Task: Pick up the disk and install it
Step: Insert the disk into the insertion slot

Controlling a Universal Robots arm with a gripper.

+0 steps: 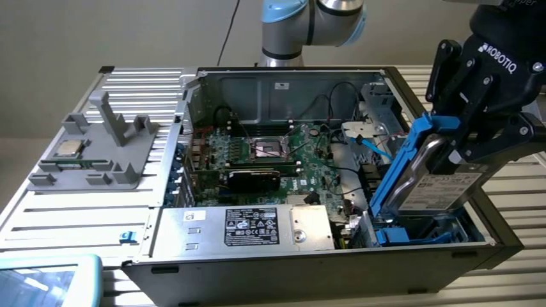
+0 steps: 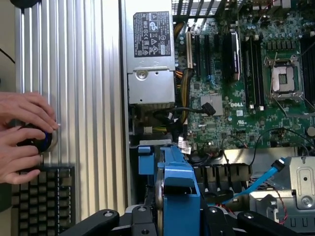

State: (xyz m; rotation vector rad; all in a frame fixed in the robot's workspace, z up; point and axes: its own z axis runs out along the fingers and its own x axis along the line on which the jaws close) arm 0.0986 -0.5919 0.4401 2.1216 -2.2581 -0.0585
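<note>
Gripper in the exterior view is closed on the disk, clamping its flat faces. We see the disk hang tilted, its lower end at the blue bay in the computer case's corner on the exterior view's right, near the power supply. In the wrist view we see the disk's blue rail edge-on near the motherboard, and a person's hands on the ribbed desk beside a keyboard.

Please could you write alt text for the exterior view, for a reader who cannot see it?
The robot's jaws grip the disk, steeply tilted, above the blue drive bay at the exterior view's right end of an open computer case. A grey fixture with a small chip sits at the exterior view's left.
</note>
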